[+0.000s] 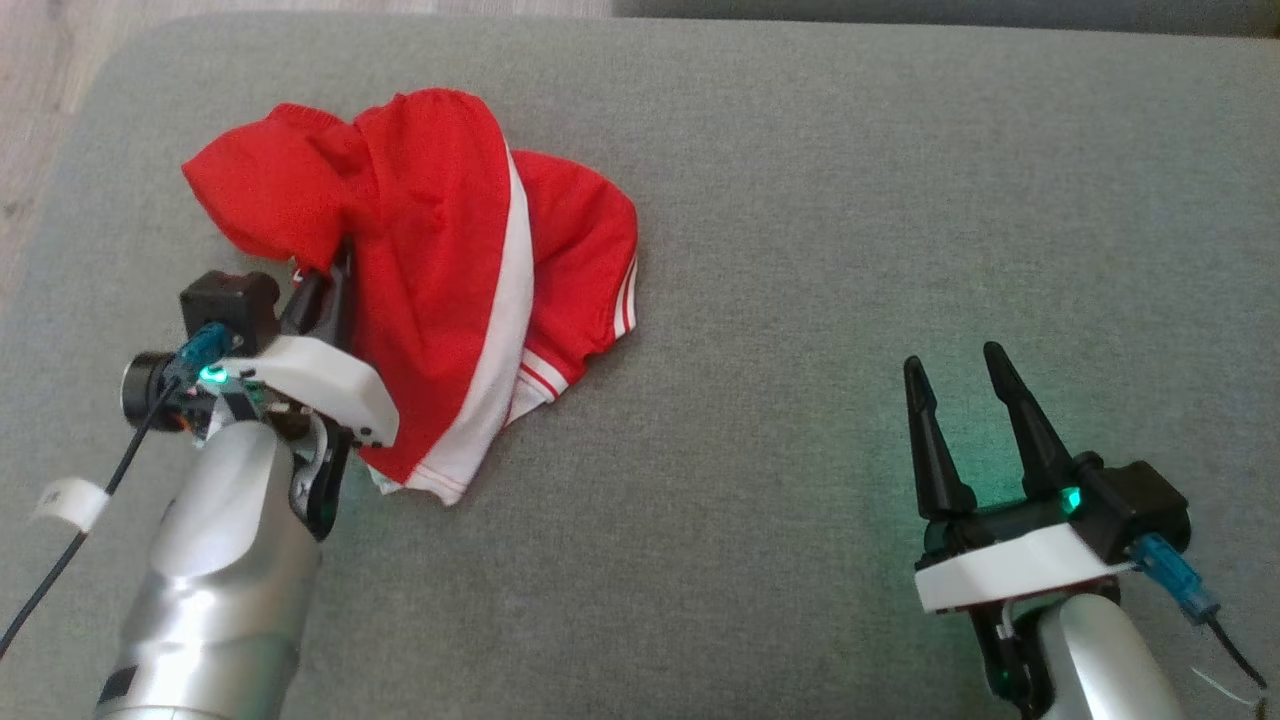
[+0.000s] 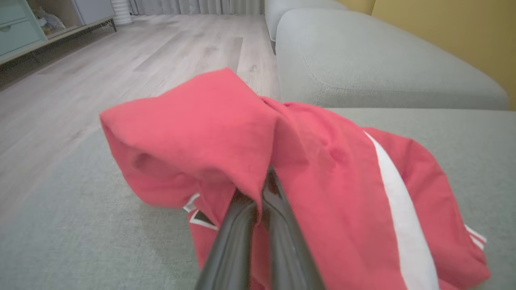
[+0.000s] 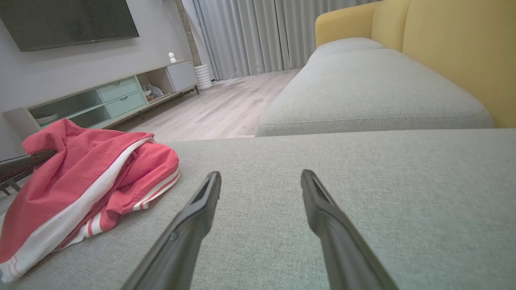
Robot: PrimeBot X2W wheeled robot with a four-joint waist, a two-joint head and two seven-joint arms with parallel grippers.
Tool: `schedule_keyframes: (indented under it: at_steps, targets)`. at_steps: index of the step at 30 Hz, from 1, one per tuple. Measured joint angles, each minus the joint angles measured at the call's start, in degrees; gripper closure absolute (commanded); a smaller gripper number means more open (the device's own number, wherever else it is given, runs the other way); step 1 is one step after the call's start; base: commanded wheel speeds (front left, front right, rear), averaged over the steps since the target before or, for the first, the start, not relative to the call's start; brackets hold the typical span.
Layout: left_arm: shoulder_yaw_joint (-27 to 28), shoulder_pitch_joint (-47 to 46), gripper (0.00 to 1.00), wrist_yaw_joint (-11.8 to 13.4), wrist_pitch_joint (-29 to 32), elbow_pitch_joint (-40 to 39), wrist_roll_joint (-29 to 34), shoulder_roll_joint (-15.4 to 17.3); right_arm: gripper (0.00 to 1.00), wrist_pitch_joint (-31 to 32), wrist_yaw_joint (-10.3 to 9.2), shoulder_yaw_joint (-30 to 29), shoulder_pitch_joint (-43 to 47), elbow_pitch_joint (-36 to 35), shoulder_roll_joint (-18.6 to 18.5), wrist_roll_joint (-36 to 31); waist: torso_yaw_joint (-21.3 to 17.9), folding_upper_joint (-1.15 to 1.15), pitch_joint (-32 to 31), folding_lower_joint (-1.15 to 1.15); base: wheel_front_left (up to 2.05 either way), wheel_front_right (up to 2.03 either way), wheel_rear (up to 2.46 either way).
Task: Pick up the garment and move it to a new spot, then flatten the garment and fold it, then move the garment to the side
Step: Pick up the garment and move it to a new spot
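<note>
The garment (image 1: 440,260), a red jersey with a white side panel and red-striped white trim, lies bunched on the left of a grey sofa cushion (image 1: 800,250). My left gripper (image 1: 335,275) is at its left edge, fingers closed together with red cloth pinched between them and draped over their tips. In the left wrist view the garment (image 2: 225,133) covers the ends of my dark fingers (image 2: 242,237). My right gripper (image 1: 960,375) stands open over bare cushion at the lower right, well apart from the garment (image 3: 80,181), which shows at the left of the right wrist view.
Wooden floor (image 2: 121,64) lies beyond the cushion's left edge. A second grey cushion (image 3: 371,88) and a yellow backrest (image 3: 459,52) stand further along. A low cabinet (image 3: 100,96) runs along the wall under a dark screen (image 3: 68,20).
</note>
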Motion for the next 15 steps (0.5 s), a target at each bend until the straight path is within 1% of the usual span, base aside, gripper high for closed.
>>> schedule_keyframes:
  at_steps: [5,7,12,15]
  targets:
    - [0.0,-0.8,1.00,0.0,-5.5,-1.8,-0.5,0.1,0.00,0.0,0.00,0.0,-0.2,0.5,0.0,0.1,-0.5,0.00,-1.8,-0.01,0.00,0.00,0.00]
    - [-0.1,-1.0,1.00,0.0,-6.6,-3.6,-0.3,0.5,0.00,0.0,0.00,-0.2,-0.2,0.6,0.0,0.7,-0.7,0.00,-2.8,-0.01,0.00,0.00,0.00]
    - [-0.5,-1.3,1.00,0.0,-7.3,-11.1,-0.1,1.4,0.00,0.0,0.00,-0.3,0.1,0.8,0.0,1.2,-1.3,0.00,-5.5,-0.01,0.00,0.00,0.00]
    - [-0.8,-1.6,1.00,0.0,-6.1,-17.1,-0.5,1.5,0.00,0.0,0.00,-0.3,0.4,0.8,0.0,1.6,-1.9,0.00,-6.8,-0.01,0.00,0.00,0.00]
